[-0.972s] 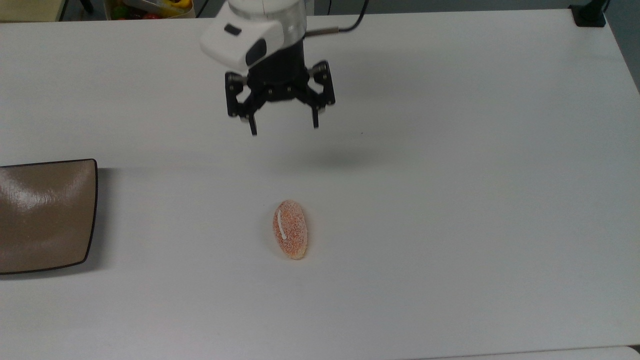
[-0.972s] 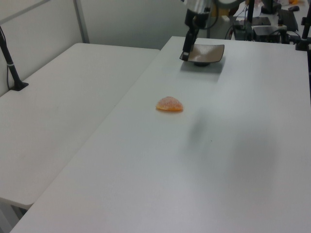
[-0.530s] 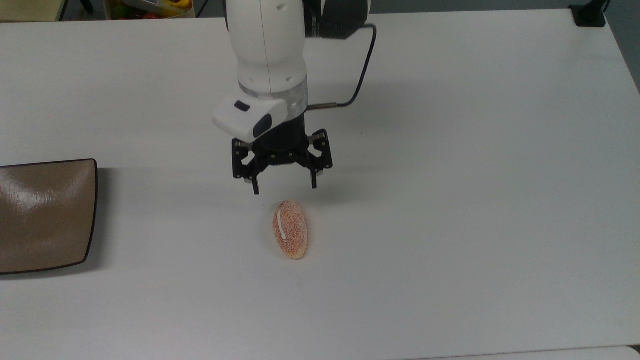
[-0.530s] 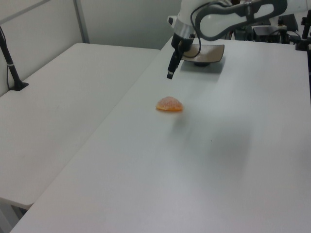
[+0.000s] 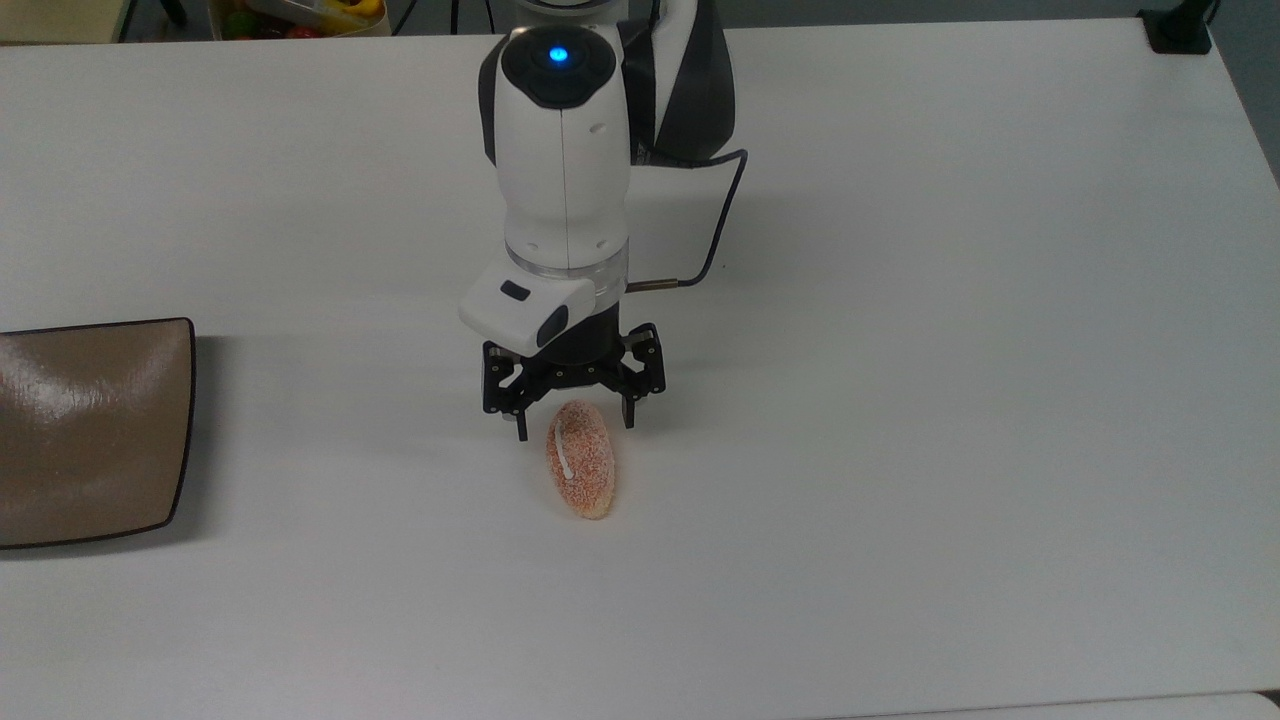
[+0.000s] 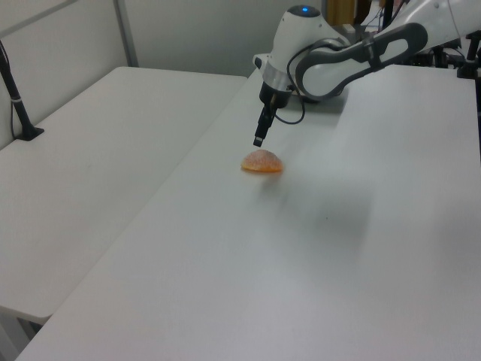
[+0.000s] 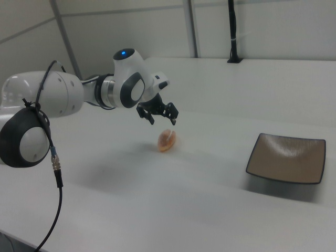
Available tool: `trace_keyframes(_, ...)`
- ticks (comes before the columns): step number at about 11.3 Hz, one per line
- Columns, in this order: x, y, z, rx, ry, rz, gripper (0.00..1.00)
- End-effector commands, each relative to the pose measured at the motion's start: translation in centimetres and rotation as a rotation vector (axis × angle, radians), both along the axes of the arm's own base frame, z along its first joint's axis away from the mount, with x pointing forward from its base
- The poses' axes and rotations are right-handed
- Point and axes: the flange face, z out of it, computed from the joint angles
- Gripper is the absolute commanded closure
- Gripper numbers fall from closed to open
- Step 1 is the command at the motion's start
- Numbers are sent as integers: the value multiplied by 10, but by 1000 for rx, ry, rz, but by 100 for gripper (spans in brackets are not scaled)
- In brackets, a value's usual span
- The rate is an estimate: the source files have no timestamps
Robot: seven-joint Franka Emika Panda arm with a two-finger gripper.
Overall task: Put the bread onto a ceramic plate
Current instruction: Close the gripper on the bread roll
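Bread, a small oval orange-pink bun with a speckled crust and a thin white streak, lies on a white table near the middle of the top view, its long axis running toward the camera. The Franka arm's gripper hangs directly over the bun's far end with its two black fingers spread wide, one tip on either side of that end in the top view, holding nothing. In the left view the gripper is seen side-on as a single dark finger, its tip a little above the bun and not touching it; from that angle the gap between the fingers cannot be made out. The right view shows the gripper spread just above and behind the bun, with the arm's white and grey links reaching in from the right view's left and a black cable dangling in front.

The ceramic plate, glossy taupe-brown and square with rounded corners and a thin dark rim, sits well apart from the bun at the top view's left edge, where the frame cuts off part of it. The right view shows the plate whole, at the right view's right. In the left view the arm covers the spot where the plate would be. At the top view's upper left corner, a container of coloured items beyond the table is cropped and hard to identify.
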Motion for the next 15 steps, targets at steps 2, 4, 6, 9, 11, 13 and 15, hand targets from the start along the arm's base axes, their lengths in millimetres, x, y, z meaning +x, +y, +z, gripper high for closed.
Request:
trace_keyframes(2, -1, 2, -26, -37, 2, 28, 0)
trace_keyframes(4, -4, 2, -43, -61, -5, 47, 0)
trace_keyframes(6, -5, 1, -55, -70, 4, 50, 0)
trace_keyframes(9, -7, 1, -63, -74, 18, 51, 10)
trace_keyframes(11, -8, 1, -69, -76, 27, 52, 19)
trace_keyframes(13, -8, 2, -70, -88, 27, 61, 40)
trace_keyframes(15, -8, 1, -72, -92, 30, 65, 62)
